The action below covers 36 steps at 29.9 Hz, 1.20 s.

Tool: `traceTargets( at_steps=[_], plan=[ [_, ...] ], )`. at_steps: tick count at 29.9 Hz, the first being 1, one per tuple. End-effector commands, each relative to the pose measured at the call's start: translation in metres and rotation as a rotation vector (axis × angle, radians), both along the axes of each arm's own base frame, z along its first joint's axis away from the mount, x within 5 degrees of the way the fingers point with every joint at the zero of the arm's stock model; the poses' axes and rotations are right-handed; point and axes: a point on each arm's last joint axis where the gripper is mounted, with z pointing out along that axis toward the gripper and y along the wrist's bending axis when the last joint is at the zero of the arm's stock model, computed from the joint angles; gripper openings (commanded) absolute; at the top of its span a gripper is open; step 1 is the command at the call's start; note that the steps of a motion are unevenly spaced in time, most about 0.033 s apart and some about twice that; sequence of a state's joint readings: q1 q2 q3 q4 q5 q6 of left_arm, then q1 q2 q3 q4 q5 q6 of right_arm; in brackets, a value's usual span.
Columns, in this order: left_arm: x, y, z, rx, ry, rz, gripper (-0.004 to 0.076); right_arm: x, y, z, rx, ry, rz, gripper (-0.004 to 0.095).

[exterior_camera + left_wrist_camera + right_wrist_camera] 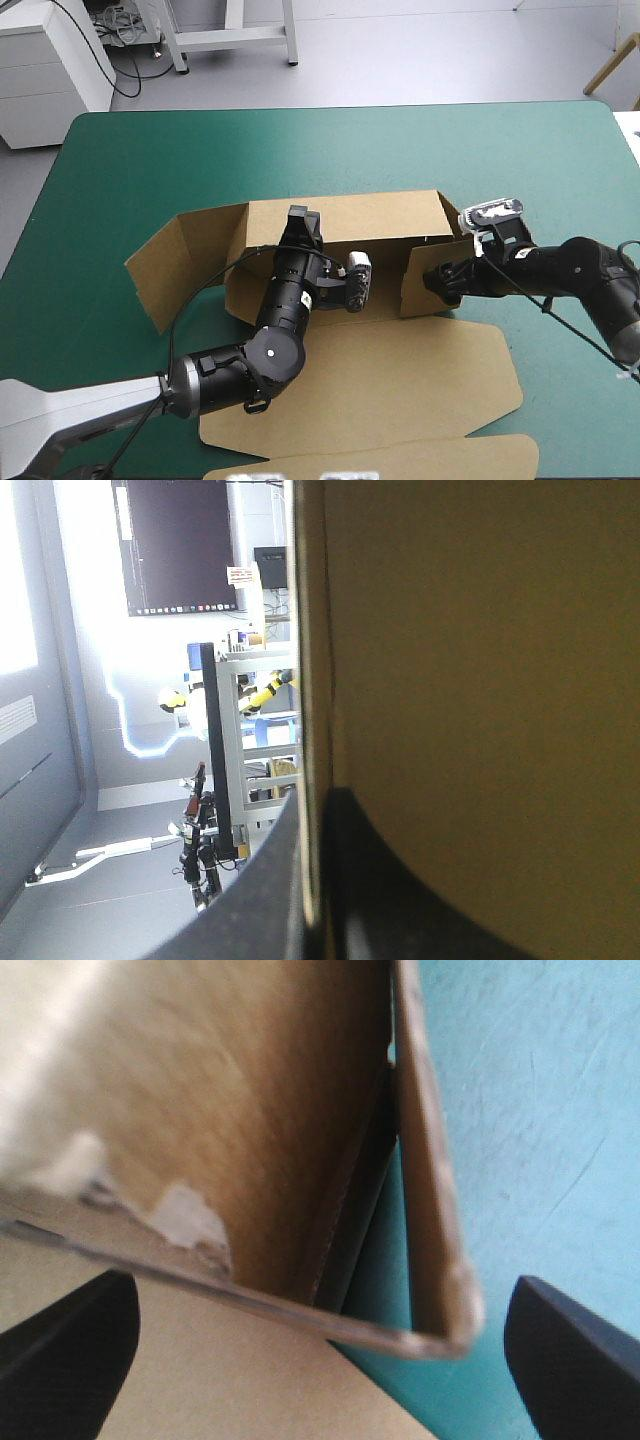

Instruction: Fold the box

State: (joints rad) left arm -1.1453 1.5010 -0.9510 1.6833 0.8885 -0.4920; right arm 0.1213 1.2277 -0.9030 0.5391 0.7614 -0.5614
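Note:
The brown box (pixel 400 375) lies mid-table with its lid flat toward the front edge. Its back wall (pixel 360 215) stands raised, and a side flap (pixel 165 265) spreads out to the left. My left gripper (pixel 300 225) reaches in from the front. In the left wrist view it (pixel 310 890) is shut on the back wall's edge (pixel 305 680), one black finger (pixel 260 900) on each face. My right gripper (pixel 440 282) is at the right-hand flap (pixel 425 275). In the right wrist view it (pixel 320 1350) is open, the flap's corner (pixel 440 1310) between its spread fingers.
Teal-green cover (pixel 330 150) shows beyond the back wall and on both sides of the box. The lid's front flap (pixel 400 455) reaches close to the table's front edge.

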Motion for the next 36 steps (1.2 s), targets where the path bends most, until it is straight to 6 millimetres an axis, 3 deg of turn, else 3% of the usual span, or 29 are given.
traceTargets(
  at_steps=[1,7,12,18,21,27,33,36],
  plan=[
    [-0.001,0.003,0.033,-0.027,-0.158,-0.012,-0.001,0.004,0.009,0.019,-0.021,-0.181,-0.022,0.09],
    [-0.001,0.003,0.033,-0.027,-0.158,-0.012,-0.001,0.0,0.029,0.017,0.005,-0.215,-0.005,0.0875],
    [-0.001,0.003,0.033,-0.028,-0.157,-0.009,-0.001,-0.007,0.051,0.003,0.053,-0.279,-0.008,0.0759],
    [-0.001,0.003,0.032,-0.028,-0.157,-0.011,-0.001,-0.007,0.052,-0.003,0.062,-0.309,-0.052,0.0622],
    [-0.001,0.003,0.032,-0.028,-0.157,-0.011,-0.001,-0.007,0.052,-0.003,0.059,-0.314,-0.052,0.0471],
    [-0.001,0.003,0.033,-0.027,-0.158,-0.012,-0.001,-0.007,0.052,-0.003,0.04,-0.328,-0.034,-0.0014],
    [-0.001,0.002,0.032,-0.027,-0.152,-0.024,-0.0005,-0.007,0.052,-0.003,0.039,-0.328,-0.033,-0.0014],
    [-0.002,-0.001,0.03,-0.027,-0.133,-0.062,0.0039,-0.007,0.052,-0.003,0.04,-0.33,-0.033,-0.0014]
  ],
)
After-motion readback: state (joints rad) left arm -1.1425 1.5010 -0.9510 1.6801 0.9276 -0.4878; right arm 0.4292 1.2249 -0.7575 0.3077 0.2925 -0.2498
